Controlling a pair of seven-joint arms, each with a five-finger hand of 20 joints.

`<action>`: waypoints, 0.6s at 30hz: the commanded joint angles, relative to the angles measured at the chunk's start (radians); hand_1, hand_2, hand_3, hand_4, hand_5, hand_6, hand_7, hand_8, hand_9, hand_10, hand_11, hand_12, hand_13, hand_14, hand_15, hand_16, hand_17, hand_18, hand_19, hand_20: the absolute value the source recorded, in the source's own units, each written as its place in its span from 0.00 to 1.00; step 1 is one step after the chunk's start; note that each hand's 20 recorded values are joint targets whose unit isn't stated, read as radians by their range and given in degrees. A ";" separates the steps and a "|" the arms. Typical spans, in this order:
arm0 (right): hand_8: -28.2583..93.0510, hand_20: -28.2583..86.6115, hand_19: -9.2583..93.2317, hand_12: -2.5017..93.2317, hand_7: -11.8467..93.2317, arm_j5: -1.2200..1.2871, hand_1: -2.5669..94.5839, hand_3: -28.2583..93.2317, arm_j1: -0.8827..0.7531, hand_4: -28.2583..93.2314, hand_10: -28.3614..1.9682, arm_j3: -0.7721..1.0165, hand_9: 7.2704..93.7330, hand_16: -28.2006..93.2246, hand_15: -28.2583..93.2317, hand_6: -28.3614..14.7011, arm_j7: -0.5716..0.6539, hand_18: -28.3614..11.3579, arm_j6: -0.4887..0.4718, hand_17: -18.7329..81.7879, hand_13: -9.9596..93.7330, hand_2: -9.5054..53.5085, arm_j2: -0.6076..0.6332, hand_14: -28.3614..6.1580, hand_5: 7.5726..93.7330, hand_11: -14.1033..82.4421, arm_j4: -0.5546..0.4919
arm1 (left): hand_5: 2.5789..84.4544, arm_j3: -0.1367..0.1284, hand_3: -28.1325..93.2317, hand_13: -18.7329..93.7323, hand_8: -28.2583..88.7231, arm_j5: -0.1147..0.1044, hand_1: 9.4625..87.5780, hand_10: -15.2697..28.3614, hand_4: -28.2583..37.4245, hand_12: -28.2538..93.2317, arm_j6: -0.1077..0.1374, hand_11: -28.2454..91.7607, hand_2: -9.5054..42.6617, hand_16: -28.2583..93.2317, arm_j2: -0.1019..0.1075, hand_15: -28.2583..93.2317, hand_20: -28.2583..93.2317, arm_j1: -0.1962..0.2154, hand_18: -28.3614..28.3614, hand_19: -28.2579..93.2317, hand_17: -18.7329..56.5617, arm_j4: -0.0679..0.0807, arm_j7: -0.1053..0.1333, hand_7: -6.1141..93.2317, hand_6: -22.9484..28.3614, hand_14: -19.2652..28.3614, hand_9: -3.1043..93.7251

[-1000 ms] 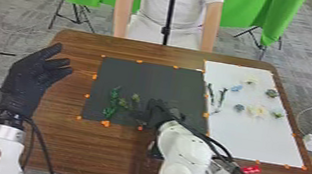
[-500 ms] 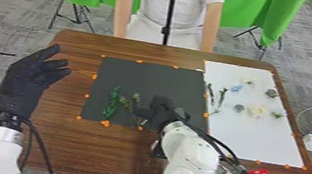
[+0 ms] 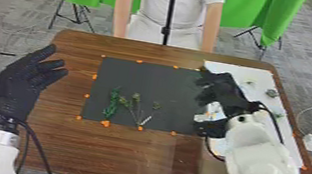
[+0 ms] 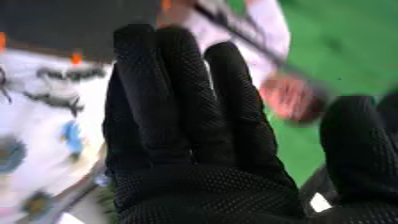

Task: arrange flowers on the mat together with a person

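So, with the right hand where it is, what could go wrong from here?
The right hand is over the white sheet, so its broad glove might brush the small blue flower aside. Two leafy sprigs lie close together, so a grasp may catch both. Swinging back over the dark mat could nudge the stems there.

a green sprig (image 3: 112, 102) and thin, branching stems (image 3: 135, 106) lie side by side on the flat dark mat (image 3: 149, 79); a blue flower (image 4: 73, 135) and a dusky bloom (image 3: 271, 93) lie on white.
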 commanded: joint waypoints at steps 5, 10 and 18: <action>0.13 0.38 0.54 0.17 0.24 0.960 0.15 0.80 -0.288 0.01 0.32 0.277 0.51 0.32 0.56 0.60 -0.446 0.13 -0.042 0.25 0.50 0.39 -0.056 0.21 0.47 0.31 0.059 | 0.47 -0.053 0.83 0.44 0.19 0.015 0.16 0.83 0.05 0.33 -0.096 0.42 0.36 0.18 -0.060 0.67 0.23 0.049 0.99 0.76 0.20 0.007 0.006 0.11 0.61 0.99 0.46; 0.13 0.39 0.52 0.17 0.23 0.949 0.15 0.82 -0.322 0.01 0.35 0.295 0.49 0.33 0.53 0.63 -0.455 0.14 -0.050 0.25 0.49 0.37 -0.077 0.23 0.44 0.30 0.066 | 0.45 -0.068 0.83 0.45 0.19 0.035 0.16 0.83 0.04 0.33 -0.102 0.41 0.36 0.18 -0.072 0.67 0.25 0.065 1.00 0.78 0.22 0.012 -0.007 0.11 0.59 1.00 0.45; 0.13 0.40 0.51 0.17 0.23 0.930 0.16 0.82 -0.322 0.01 0.35 0.310 0.48 0.35 0.52 0.64 -0.449 0.15 -0.060 0.24 0.48 0.37 -0.079 0.23 0.42 0.29 0.068 | 0.45 -0.052 0.84 0.45 0.19 0.055 0.16 0.83 0.05 0.33 -0.081 0.41 0.35 0.19 -0.072 0.66 0.25 0.075 1.00 0.77 0.21 0.015 -0.011 0.11 0.60 1.00 0.45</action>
